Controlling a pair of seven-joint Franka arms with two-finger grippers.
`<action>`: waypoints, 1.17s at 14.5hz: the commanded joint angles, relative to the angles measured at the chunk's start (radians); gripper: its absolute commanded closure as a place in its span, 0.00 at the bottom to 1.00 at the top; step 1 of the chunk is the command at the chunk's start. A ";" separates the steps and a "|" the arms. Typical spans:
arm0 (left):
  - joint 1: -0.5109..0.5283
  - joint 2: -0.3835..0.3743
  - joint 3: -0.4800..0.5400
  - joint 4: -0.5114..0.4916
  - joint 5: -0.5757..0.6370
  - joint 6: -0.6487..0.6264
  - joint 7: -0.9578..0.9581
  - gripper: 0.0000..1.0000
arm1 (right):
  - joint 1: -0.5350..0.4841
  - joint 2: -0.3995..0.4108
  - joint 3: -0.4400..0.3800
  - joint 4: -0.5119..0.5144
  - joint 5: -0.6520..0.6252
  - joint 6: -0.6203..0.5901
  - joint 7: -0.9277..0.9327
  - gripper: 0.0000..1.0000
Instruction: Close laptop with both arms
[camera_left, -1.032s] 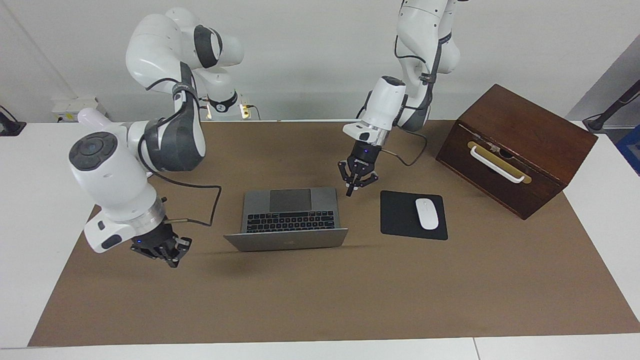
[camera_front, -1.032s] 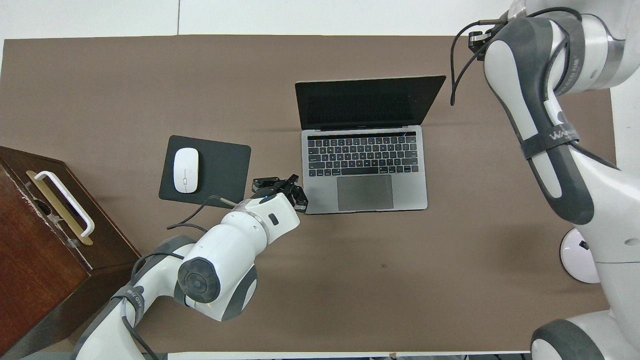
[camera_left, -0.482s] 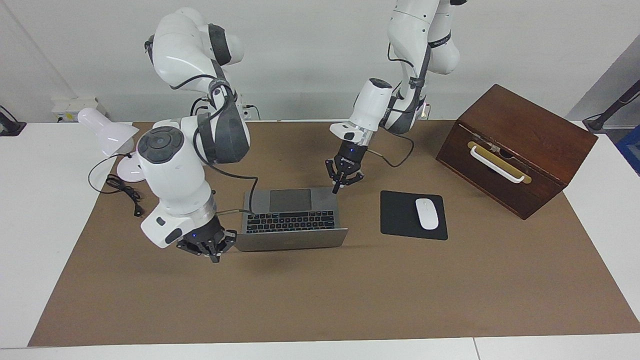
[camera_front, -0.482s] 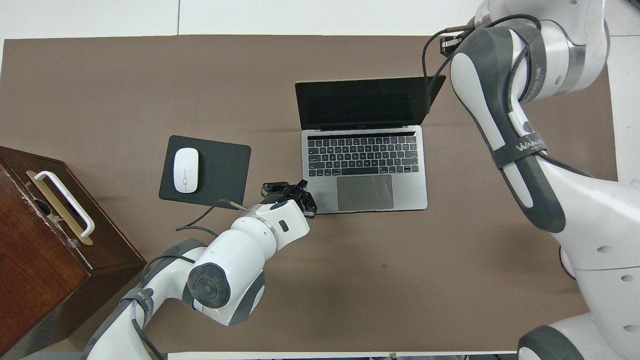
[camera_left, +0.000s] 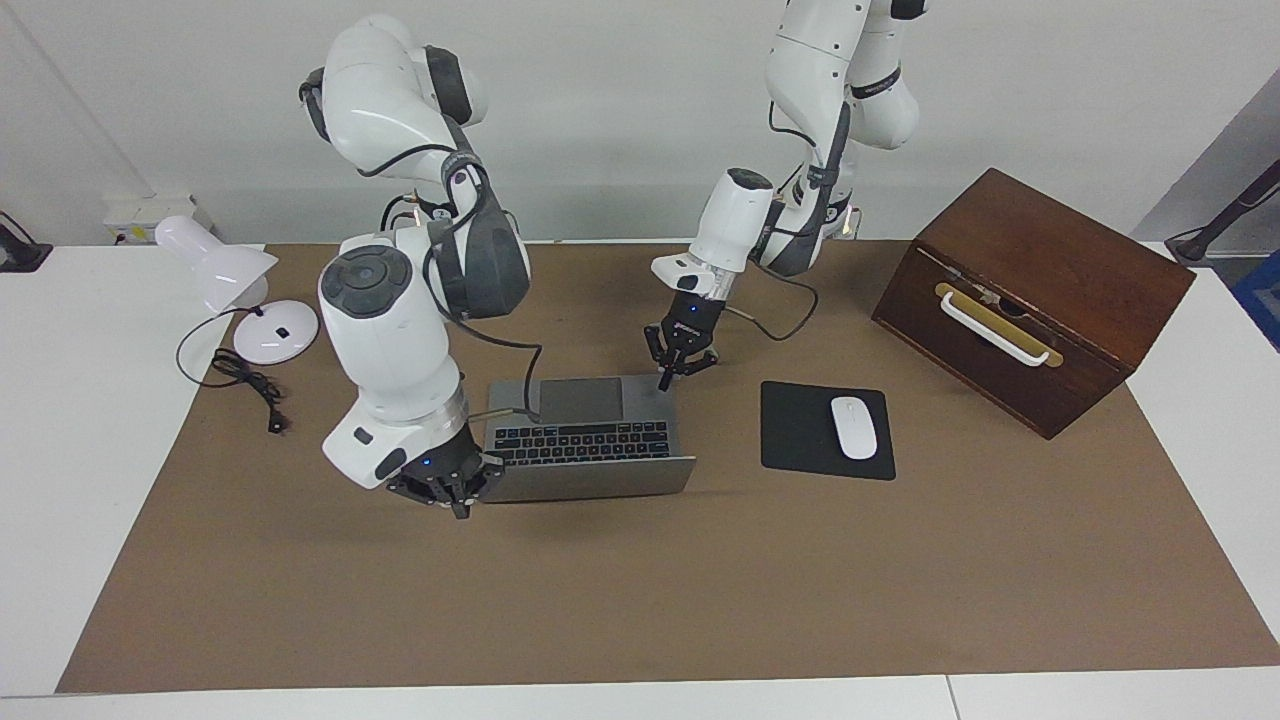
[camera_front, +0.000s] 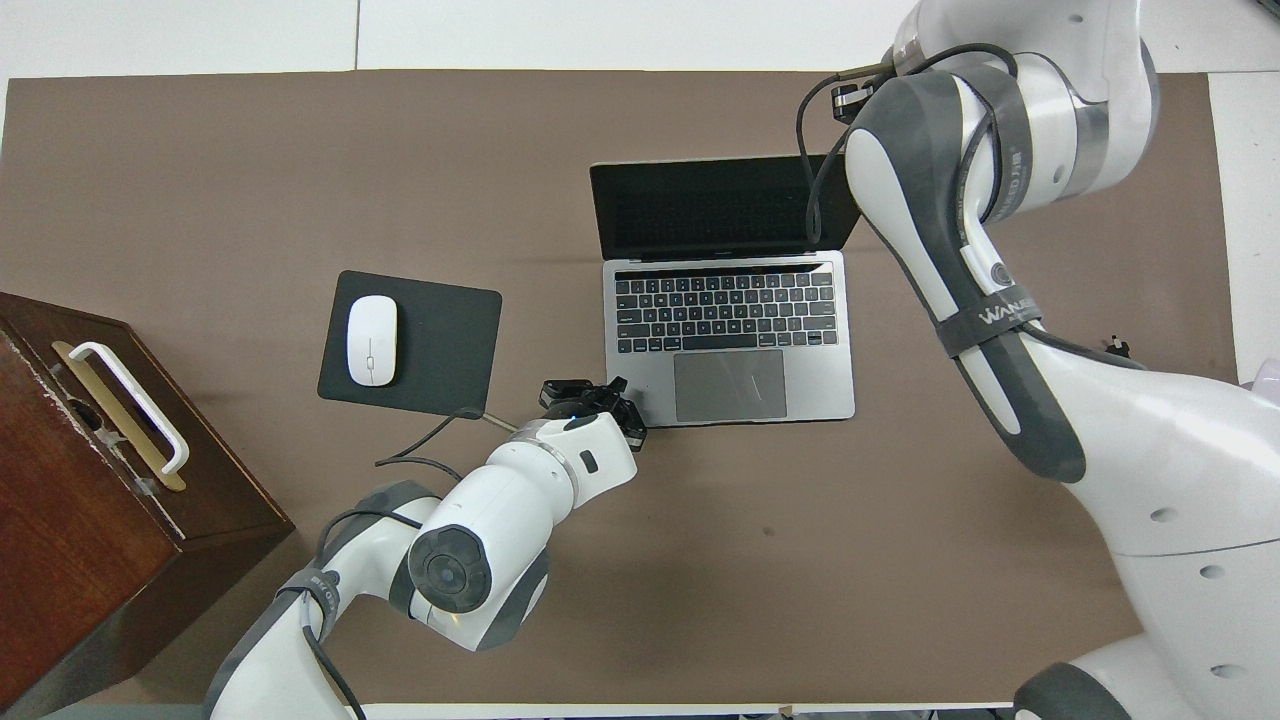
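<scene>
The silver-grey laptop (camera_left: 580, 400) (camera_front: 730, 310) lies open in the middle of the brown mat, its lid (camera_left: 600, 478) tilted away from the robots. My right gripper (camera_left: 458, 508) is shut and hangs well above the table at the lid's outer corner toward the right arm's end. I cannot tell whether it touches the lid. In the overhead view the right arm (camera_front: 960, 250) hides this gripper. My left gripper (camera_left: 664, 382) (camera_front: 612, 402) is shut, with its tips at the base's corner nearest the robots, beside the trackpad.
A black mouse pad (camera_left: 795, 430) (camera_front: 450, 340) with a white mouse (camera_left: 853, 427) (camera_front: 372, 340) lies beside the laptop toward the left arm's end. A brown wooden box (camera_left: 1030, 300) (camera_front: 90, 480) stands past it. A white lamp (camera_left: 215, 265) and its cord sit at the right arm's end.
The right arm has swung in from the mat's edge, bringing its gripper to the lid's corner. The left gripper has shifted slightly onto the base's corner. The lid's angle is unchanged.
</scene>
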 joint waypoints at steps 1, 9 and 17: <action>-0.031 0.075 0.012 0.017 -0.006 0.093 0.008 1.00 | 0.035 -0.002 0.007 0.006 0.033 -0.014 0.057 1.00; -0.035 0.096 0.015 -0.006 -0.004 0.167 0.048 1.00 | 0.123 -0.001 0.015 0.004 0.073 0.006 0.170 1.00; 0.022 0.096 0.015 -0.078 0.085 0.239 0.102 1.00 | 0.101 -0.022 0.018 -0.063 0.163 -0.013 0.174 1.00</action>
